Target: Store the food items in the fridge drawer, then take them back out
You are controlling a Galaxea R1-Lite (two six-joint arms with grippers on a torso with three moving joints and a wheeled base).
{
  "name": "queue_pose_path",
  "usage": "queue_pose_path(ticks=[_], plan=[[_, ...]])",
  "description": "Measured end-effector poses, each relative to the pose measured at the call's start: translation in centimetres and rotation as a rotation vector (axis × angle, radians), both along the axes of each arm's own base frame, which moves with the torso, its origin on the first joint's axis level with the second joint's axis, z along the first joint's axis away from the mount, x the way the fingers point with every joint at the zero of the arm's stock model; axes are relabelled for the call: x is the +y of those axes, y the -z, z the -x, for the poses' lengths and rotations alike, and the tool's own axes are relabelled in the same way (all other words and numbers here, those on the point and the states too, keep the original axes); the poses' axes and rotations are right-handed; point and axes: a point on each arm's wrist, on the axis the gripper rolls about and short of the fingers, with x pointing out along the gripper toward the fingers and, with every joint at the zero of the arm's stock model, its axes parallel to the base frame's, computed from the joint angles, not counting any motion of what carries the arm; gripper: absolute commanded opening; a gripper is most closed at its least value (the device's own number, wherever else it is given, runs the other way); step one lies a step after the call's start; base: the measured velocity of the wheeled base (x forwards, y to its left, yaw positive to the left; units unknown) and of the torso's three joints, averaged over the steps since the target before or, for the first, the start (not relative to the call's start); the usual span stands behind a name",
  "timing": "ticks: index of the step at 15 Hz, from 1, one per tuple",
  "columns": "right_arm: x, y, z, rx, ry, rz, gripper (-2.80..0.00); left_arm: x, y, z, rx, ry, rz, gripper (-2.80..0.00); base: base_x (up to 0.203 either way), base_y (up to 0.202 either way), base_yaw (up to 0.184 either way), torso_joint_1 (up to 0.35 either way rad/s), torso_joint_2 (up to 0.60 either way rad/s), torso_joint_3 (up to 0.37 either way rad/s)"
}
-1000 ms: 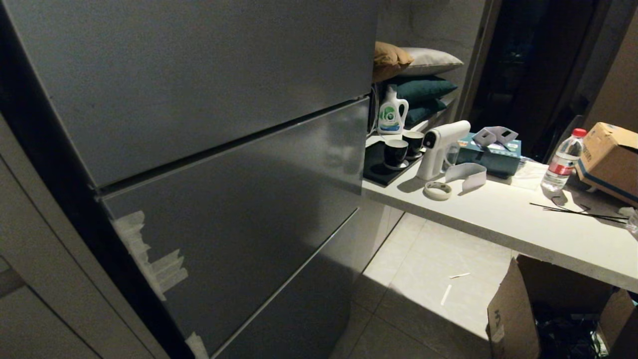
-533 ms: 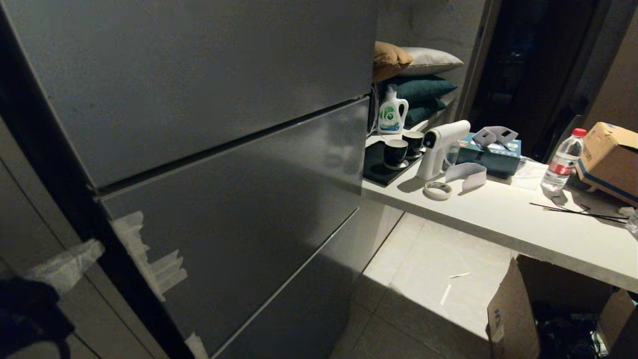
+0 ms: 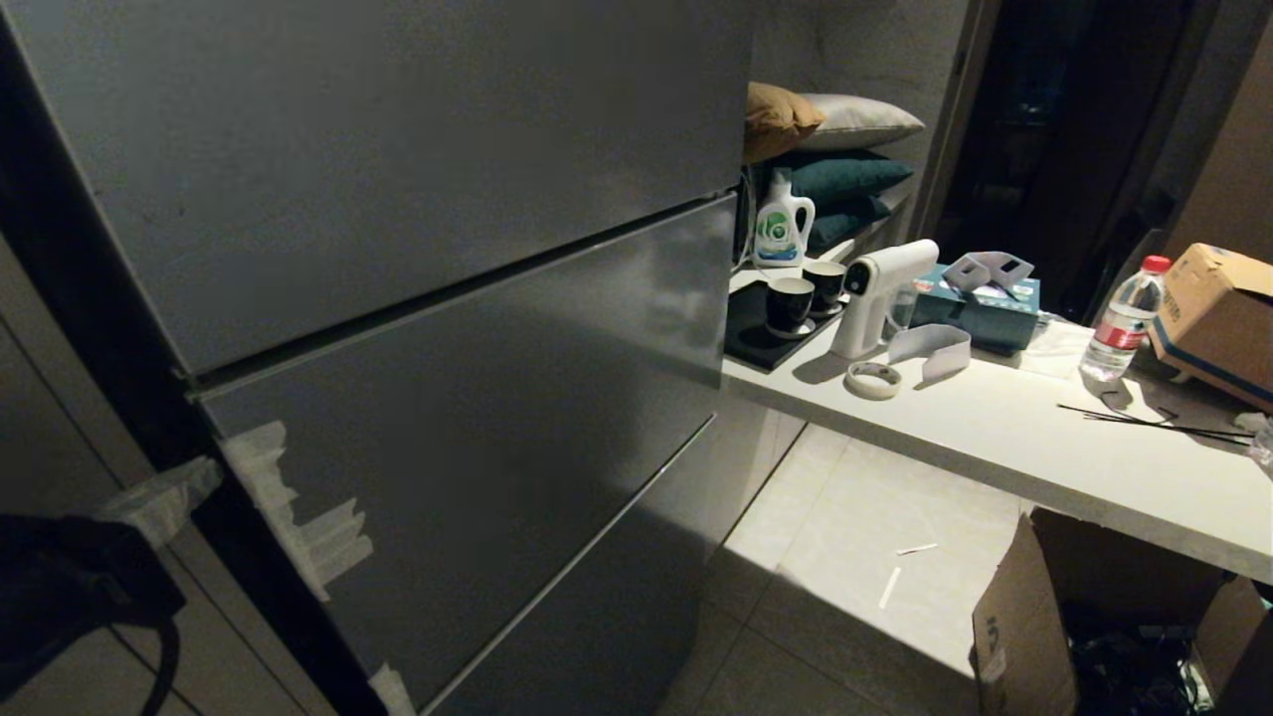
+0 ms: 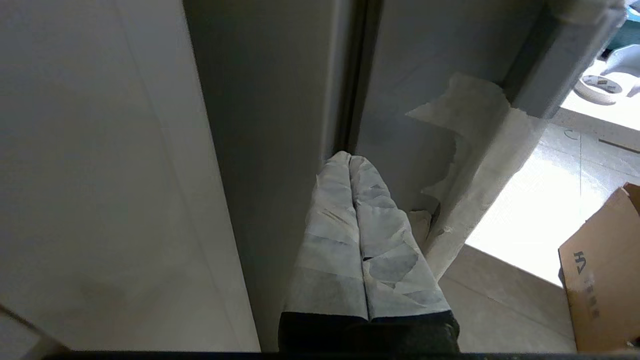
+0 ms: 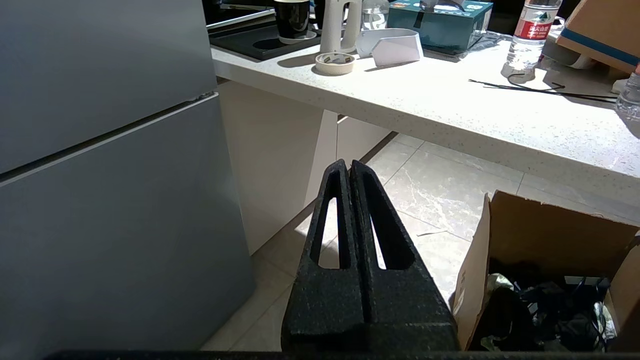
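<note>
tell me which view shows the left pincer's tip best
The left wrist view: the left pincer, taped and shut, points into the dark seam beside the fridge panel. The head view catches it only at the frame's left edge, in shadow. The right wrist view does not show it.

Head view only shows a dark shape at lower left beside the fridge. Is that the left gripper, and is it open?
Observer: Yes. The left gripper is shut and empty, fingers wrapped in white tape.
Operator: Where is its tip?
Observer: At the dark seam along the fridge door's edge; contact is unclear.
Operator: And the right one?
Observer: The right gripper is shut and empty, over the floor near a cardboard box.
</note>
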Motion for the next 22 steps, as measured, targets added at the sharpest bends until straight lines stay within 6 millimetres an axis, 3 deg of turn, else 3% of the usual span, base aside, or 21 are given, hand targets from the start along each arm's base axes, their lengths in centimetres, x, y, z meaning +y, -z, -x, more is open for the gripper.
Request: queue_pose_path(ticks=[22], plan=[[0.0, 0.0, 0.0, 0.000, 0.000, 0.000, -2.80, -2.8, 1.5, 1.7, 0.042, 0.249, 0.019, -2.80, 0.000, 0.000, 0.000, 0.000, 0.00, 0.000]])
